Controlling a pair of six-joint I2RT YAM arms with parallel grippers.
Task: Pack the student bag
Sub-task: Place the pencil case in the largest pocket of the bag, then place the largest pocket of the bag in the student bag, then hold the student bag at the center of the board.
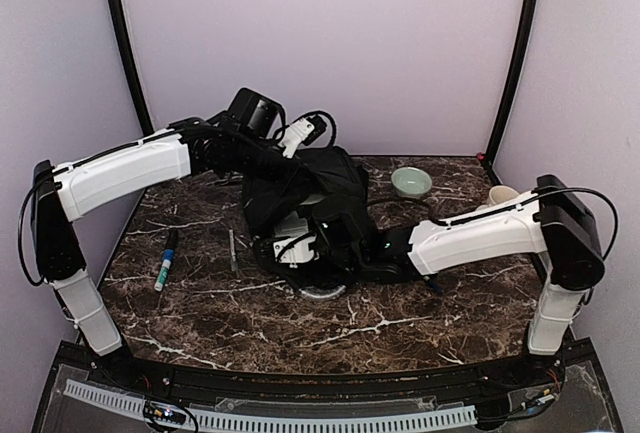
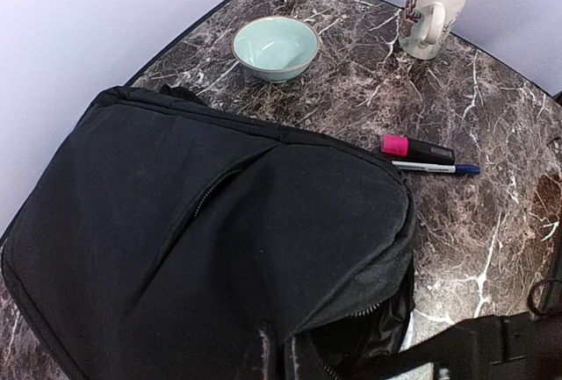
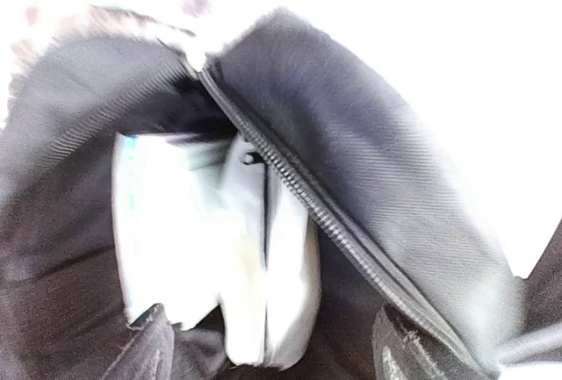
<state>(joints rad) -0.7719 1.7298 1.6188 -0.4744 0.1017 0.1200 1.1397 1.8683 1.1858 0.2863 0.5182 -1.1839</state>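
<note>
The student bag [image 1: 330, 188], black and soft, lies mid-table with its zipped mouth held apart. My left gripper [image 2: 283, 349] is shut on the fabric edge of the bag [image 2: 219, 222] beside the opening, lifting it. Reaching in from the right, my right gripper [image 1: 315, 243] is inside the mouth. In the right wrist view its fingers [image 3: 145, 349] stand wide apart and open [image 3: 277, 345]. A white translucent pouch [image 3: 219, 248] rests in the bag between and beyond them, free of both fingers. The zipper teeth [image 3: 307, 204] run diagonally above it.
A pale green bowl [image 2: 276, 46] and a white mug [image 2: 432, 11] stand to the right of the bag. A pink highlighter [image 2: 417, 148] and a blue pen [image 2: 436, 168] lie by its right side. A blue-tipped marker [image 1: 165, 263] and a thin grey pen [image 1: 232, 250] lie left of it.
</note>
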